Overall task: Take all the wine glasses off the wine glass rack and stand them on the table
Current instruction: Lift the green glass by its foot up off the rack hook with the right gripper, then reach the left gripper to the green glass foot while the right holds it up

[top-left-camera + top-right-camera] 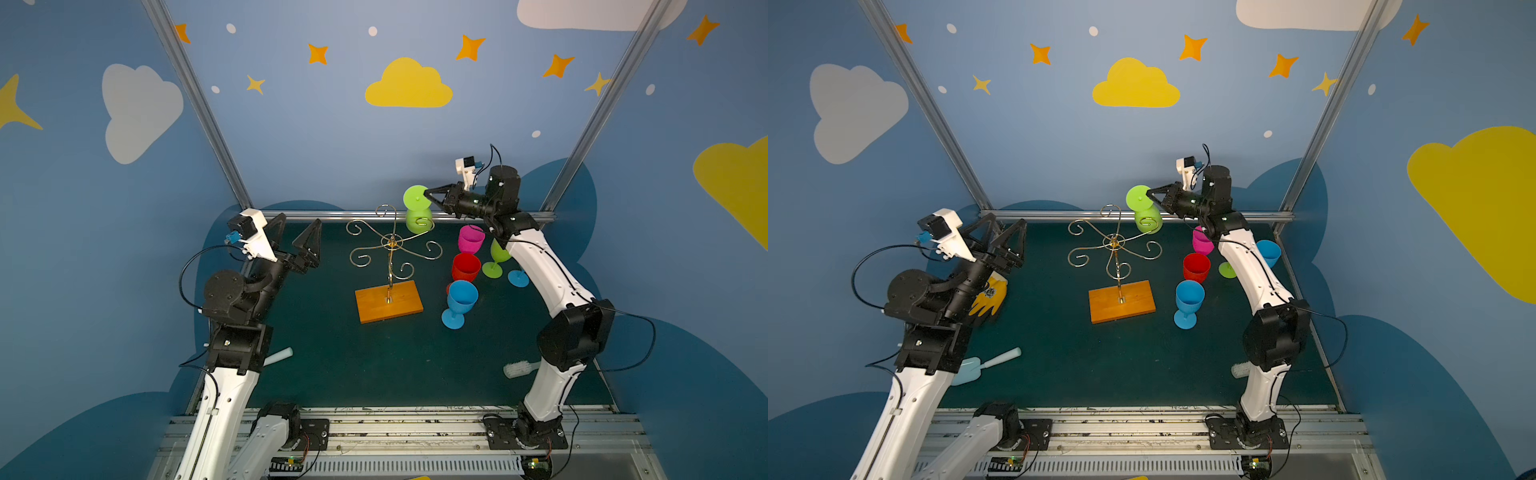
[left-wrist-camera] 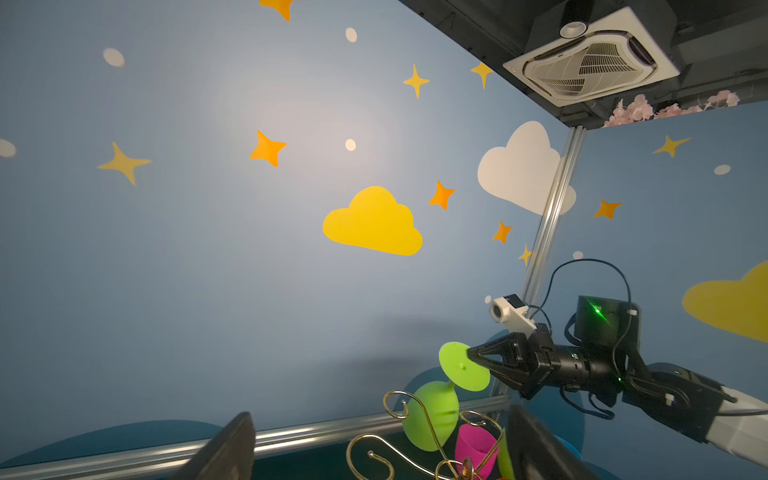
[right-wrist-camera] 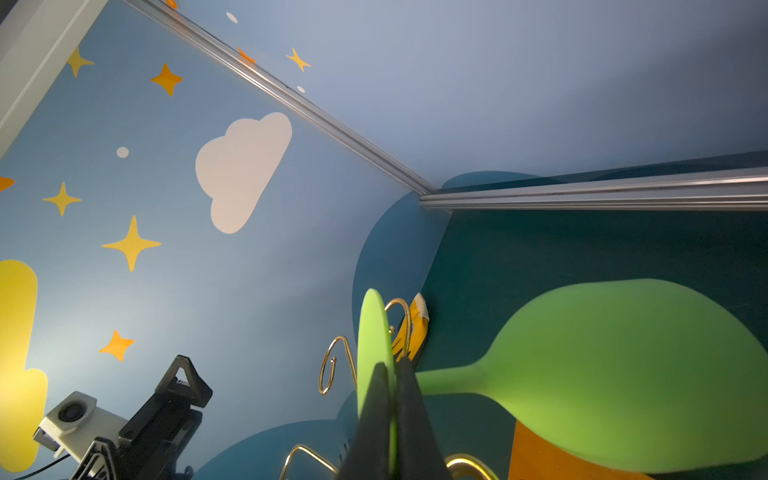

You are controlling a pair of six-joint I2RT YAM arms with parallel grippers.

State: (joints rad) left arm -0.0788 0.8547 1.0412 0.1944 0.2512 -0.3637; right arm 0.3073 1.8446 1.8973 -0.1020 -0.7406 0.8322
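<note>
– Lime-green plastic wine glass (image 1: 415,216): where, and why inverted?
– Aloft at the far right of the gold wire rack (image 1: 392,242), bowl tilted just beside a curled arm. Whether its stem clears the wire, I cannot tell. A hung glass offers its flat foot, so the right claw (image 1: 425,193) pinches that edge.
– The left claw (image 1: 300,221)?
– Spread and empty, left of the rack, likely to give room.

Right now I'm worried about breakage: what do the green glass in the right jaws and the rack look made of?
The green wine glass looks like silicone or soft plastic: opaque, matte, evenly coloured, no glassy glints. The wine glass rack is thin metal wire, shiny gold with highlights; its base seems wood, smooth orange.
</note>
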